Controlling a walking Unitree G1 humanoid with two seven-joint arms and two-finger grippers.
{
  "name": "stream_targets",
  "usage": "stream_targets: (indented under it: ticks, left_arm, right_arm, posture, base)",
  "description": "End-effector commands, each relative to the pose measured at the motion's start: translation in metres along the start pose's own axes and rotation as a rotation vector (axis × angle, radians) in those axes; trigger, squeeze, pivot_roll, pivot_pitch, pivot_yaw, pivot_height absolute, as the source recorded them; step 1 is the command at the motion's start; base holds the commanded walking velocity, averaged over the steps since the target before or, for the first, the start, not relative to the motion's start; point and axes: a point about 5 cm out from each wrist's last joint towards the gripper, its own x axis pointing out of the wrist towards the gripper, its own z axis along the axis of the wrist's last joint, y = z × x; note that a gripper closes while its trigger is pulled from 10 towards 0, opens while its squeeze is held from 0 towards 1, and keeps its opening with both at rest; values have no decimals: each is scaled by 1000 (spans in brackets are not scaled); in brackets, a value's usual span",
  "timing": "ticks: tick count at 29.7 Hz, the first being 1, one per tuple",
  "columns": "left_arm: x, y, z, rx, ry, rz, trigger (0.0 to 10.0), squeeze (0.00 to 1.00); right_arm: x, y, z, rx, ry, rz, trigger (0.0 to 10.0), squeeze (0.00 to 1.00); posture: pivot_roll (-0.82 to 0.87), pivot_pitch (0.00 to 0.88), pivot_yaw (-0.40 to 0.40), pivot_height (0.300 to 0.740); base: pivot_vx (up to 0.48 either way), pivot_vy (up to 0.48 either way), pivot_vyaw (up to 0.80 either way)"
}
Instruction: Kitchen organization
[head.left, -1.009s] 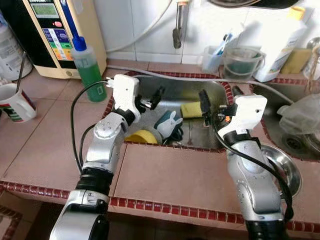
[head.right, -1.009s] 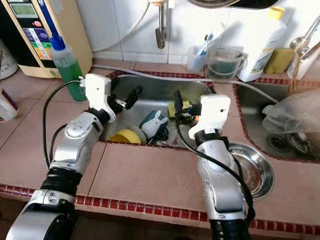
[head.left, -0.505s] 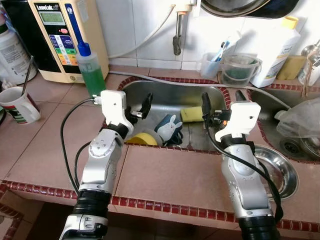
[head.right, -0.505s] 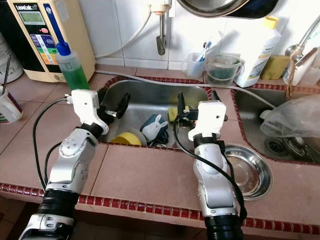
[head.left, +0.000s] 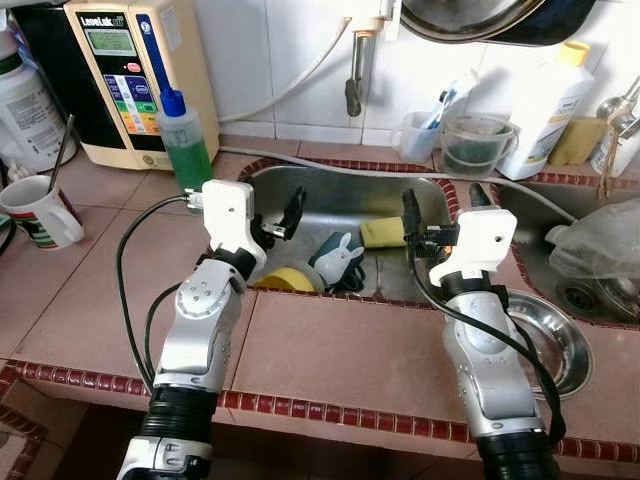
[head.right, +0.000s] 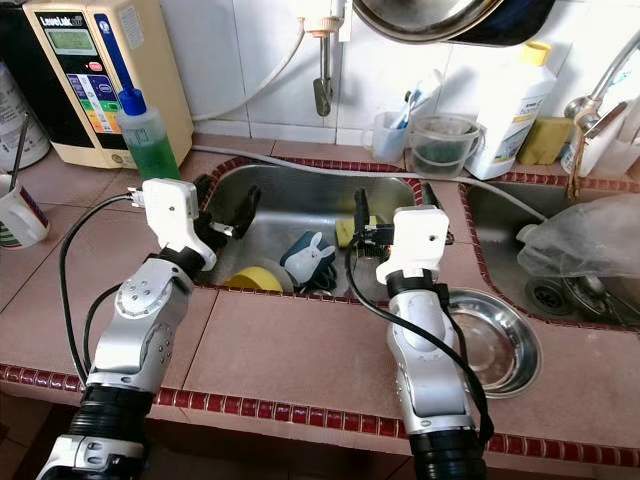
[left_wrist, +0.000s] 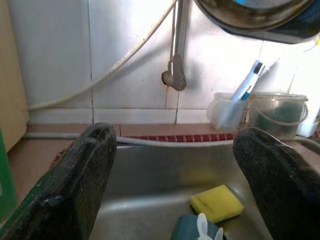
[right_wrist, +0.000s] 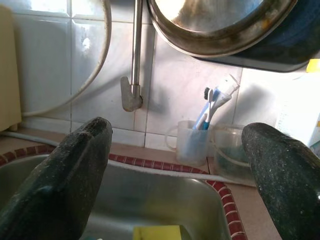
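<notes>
We stand in a home kitchen: a stainless steel sink (head.left: 330, 195) set in a pink-tiled worktop (head.left: 340, 350), a white-tiled wall (head.left: 290, 50), a green dish-soap bottle (head.left: 185, 145), a yellow sponge (head.left: 380, 232).

Sponge (head.left: 381, 231) in sink (head.left: 340, 190)

Bright, even light; sharp views

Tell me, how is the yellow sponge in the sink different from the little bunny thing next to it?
The yellow sponge is a flat, plain block; the bunny thing is dark teal and white with two small upright ears. The sponge lies toward the back of the sink, near the right gripper; the bunny sits nearer the front edge, beside a yellow bowl. Both lie inside the same sink, untouched by either gripper.
</notes>
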Motion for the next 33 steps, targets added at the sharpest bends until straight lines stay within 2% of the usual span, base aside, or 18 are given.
stream_targets:
  ticks: [1, 33]
  left_arm:
    - [0, -3, 5, 14, -13, -13, 10000, 0]
    - [-2, -5, 8, 2, -1, -10, 10000, 0]
  right_arm:
    - [-1, -2, -3, -10, 4, 4, 10000, 0]
    - [-4, -1, -6, -19, 16, 33, 10000, 0]
  posture:
    - [-112, 0, 21, 740]
    - [-101, 0, 11, 740]
  base:
    - [0, -368, 0]
    - [0, -420, 0]
